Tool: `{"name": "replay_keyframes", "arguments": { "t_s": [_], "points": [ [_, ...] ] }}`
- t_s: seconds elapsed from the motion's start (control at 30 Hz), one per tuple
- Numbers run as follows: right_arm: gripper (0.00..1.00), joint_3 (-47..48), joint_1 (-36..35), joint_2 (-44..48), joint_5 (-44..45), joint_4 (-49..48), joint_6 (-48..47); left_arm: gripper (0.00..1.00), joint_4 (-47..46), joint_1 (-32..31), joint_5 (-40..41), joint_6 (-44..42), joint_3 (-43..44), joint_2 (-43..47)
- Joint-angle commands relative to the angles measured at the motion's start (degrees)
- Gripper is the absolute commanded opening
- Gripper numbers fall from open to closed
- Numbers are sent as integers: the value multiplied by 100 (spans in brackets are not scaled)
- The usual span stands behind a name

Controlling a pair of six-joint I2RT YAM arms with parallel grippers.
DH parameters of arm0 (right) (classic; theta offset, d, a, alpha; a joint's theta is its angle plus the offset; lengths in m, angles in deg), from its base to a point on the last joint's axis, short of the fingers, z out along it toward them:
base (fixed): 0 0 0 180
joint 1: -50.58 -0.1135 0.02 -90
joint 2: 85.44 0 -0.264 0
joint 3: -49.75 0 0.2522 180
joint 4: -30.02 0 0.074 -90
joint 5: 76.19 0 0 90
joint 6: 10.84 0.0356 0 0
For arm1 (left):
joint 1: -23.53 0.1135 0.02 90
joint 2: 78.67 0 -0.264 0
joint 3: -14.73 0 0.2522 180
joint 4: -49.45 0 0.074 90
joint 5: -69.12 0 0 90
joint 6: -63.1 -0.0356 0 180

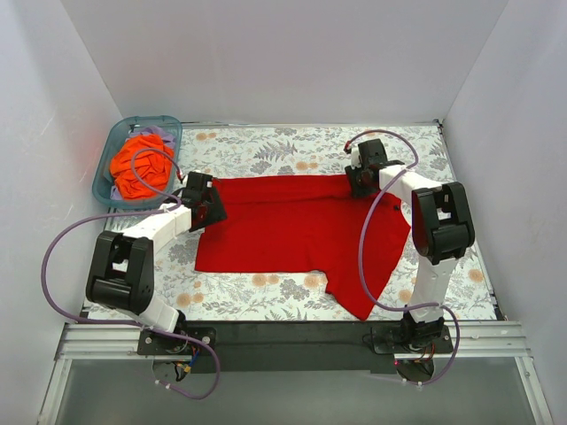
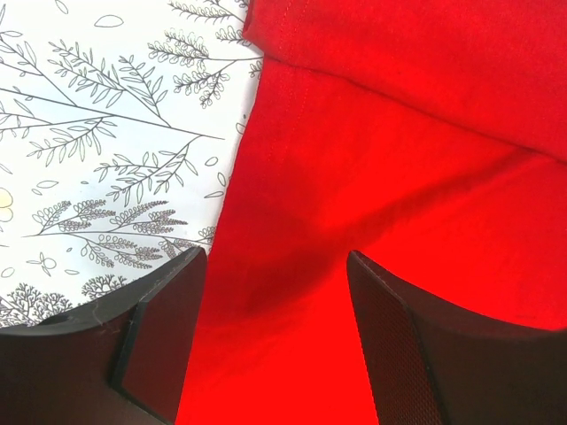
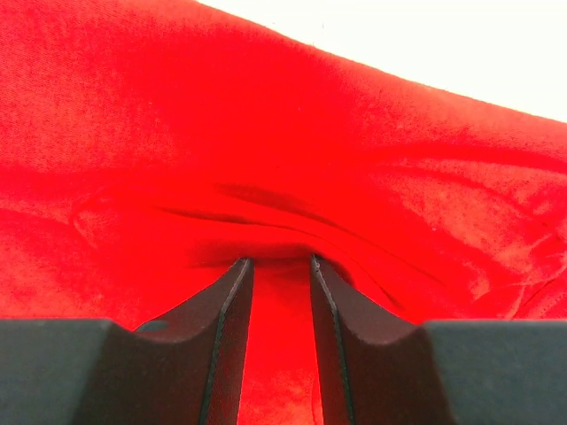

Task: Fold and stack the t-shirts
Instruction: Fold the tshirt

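Observation:
A bright red t-shirt [image 1: 292, 232] lies spread across the middle of the floral table, one part trailing toward the near right. My left gripper [image 1: 211, 207] hovers over the shirt's left edge. Its fingers [image 2: 164, 332] stand wide apart over the red cloth [image 2: 381, 150] and hold nothing. My right gripper [image 1: 361, 183] is at the shirt's far right corner. In the right wrist view the right gripper [image 3: 279, 259] stands narrow, with a bunched fold of red cloth [image 3: 266, 133] under its parted jaws. An orange t-shirt [image 1: 142, 166] lies crumpled in the bin.
The teal plastic bin [image 1: 105, 168] stands at the far left corner of the table. White walls close in the table on three sides. The floral tablecloth [image 1: 266, 146] shows bare behind the red shirt and along the near edge [image 1: 257, 301].

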Motion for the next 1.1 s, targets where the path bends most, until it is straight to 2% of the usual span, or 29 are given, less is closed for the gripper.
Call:
{"name": "replay_keyframes", "arguments": {
  "t_s": [0.0,0.23,0.33,0.37,0.47,0.53,0.93,1.07],
  "points": [
    [39,237,6,-159,71,23,-151,64,-89,5,87,-60,186,-30],
    [37,245,-2,-308,18,32,-195,64,-97,5,25,-60,204,-57],
    [26,219,-2,-291,18,41,-195,64,-98,5,16,-60,204,-65],
    [19,219,6,-230,9,58,-195,64,-106,14,8,-60,195,-57],
    [5,210,-2,-72,-17,85,-204,64,-97,5,-1,-69,204,-48],
    [3,228,-2,8,-35,146,-213,64,-97,14,-10,-60,204,-39],
    [5,676,6,360,-219,1278,-125,64,-89,14,-98,-69,212,5],
    [5,913,7,272,-588,1780,-64,64,-89,14,-116,-86,212,-4]
  ]
}}
